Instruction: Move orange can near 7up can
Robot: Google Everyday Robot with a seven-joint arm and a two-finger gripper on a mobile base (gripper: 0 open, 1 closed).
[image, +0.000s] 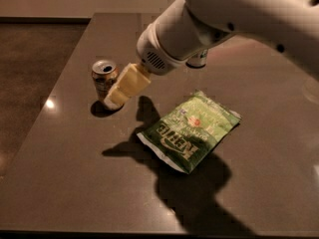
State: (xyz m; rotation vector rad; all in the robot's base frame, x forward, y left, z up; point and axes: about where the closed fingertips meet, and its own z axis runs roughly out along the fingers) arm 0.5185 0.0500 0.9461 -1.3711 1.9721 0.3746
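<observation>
At nine o'clock from the tool (116, 98), just beside it, the orange can (102, 77) stands upright on the counter (65, 178); the tool is spread wide.

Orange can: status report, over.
Gripper high beside orange can. Orange can upright, apart from 7up can, which arm mostly hides. Chip bag flat, nearer camera than their line.

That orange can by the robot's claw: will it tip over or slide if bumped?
The orange can stands upright and narrow, so a high nudge from the gripper, right beside it, would likely tip it; on its side it would probably roll. The glossy table may let it slide if pushed low.
</observation>
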